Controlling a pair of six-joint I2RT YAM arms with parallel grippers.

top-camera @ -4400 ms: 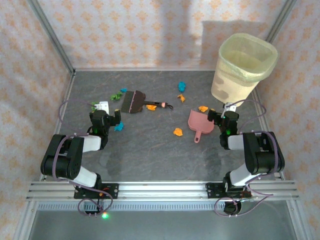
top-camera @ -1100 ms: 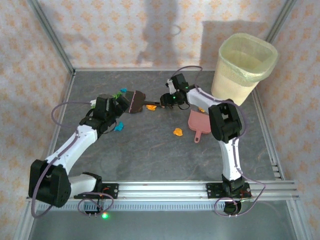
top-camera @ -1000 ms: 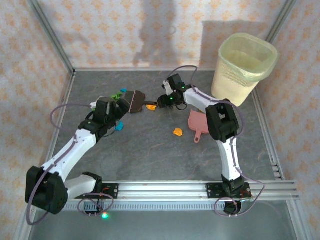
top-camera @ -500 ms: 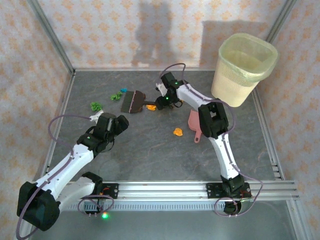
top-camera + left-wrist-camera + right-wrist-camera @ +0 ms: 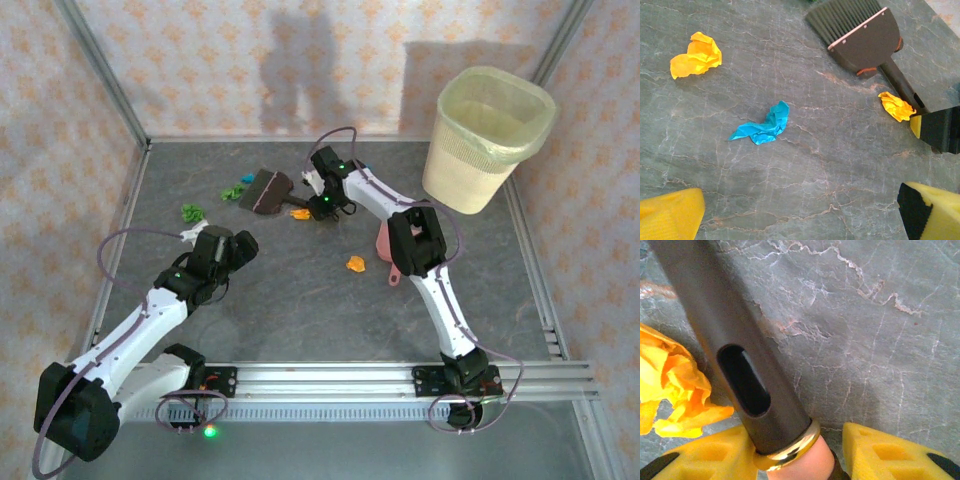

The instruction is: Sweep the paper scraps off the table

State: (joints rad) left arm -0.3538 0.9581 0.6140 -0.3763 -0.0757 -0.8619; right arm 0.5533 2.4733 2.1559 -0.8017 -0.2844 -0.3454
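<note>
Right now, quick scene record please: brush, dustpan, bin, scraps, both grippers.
brush: lying flat on the table, far centre
dustpan: pink, on the table, partly behind the right arm
bin: upright, far right corner
paper scraps: orange, blue and green, loose around the brush; one orange beside its handle
left gripper: open, empty, over the scraps
right gripper: a finger on each side of the brush handle's end; firm grip unclear

Orange, blue and green paper scraps [image 5: 761, 131]; veined dark grey table [image 5: 300, 300]; dark brown brush [image 5: 865, 42]; pink dustpan [image 5: 383, 243]
</note>
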